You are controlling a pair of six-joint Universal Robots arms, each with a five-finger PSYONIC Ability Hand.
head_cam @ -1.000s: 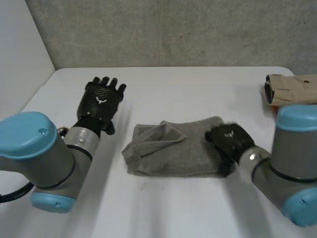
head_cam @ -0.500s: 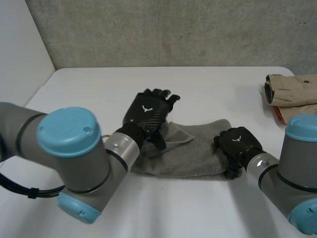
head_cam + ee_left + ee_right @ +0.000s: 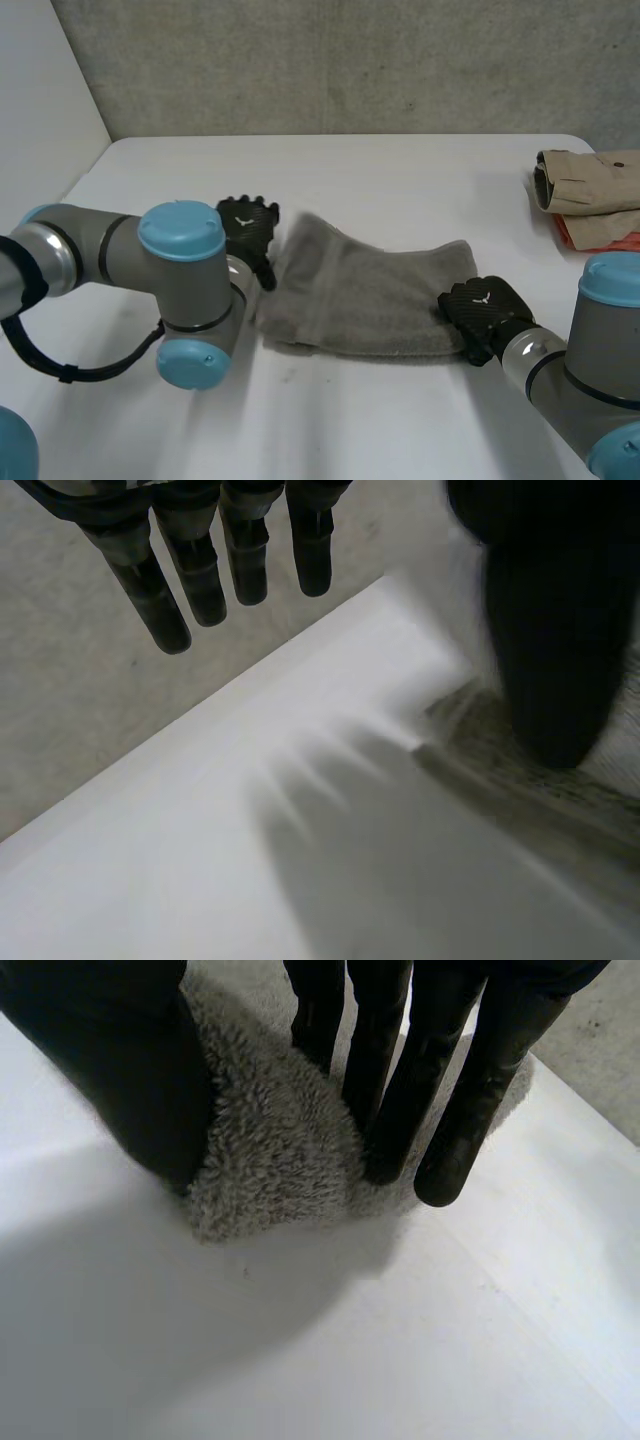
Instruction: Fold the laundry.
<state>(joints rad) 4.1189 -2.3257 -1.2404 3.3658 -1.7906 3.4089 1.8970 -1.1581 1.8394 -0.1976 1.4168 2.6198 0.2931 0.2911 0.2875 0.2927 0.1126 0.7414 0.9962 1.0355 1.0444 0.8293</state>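
A grey fleecy towel (image 3: 370,295) lies rumpled across the middle of the white table (image 3: 400,170). My left hand (image 3: 247,226) is moving in the air at the towel's left edge with its fingers (image 3: 200,570) straight and open, and its thumb hangs beside the towel (image 3: 560,800). My right hand (image 3: 485,312) is at the towel's near right corner. In the right wrist view that corner of the towel (image 3: 270,1150) sits pinched between the thumb and the fingers (image 3: 440,1080).
A folded beige garment (image 3: 590,180) lies at the table's far right, on top of something orange-red (image 3: 600,232). A grey wall rises behind the table's back edge.
My left hand drew back from above the towel to its left edge, and the bunched left flap now lies spread out. My right hand's fingers closed on the right corner.
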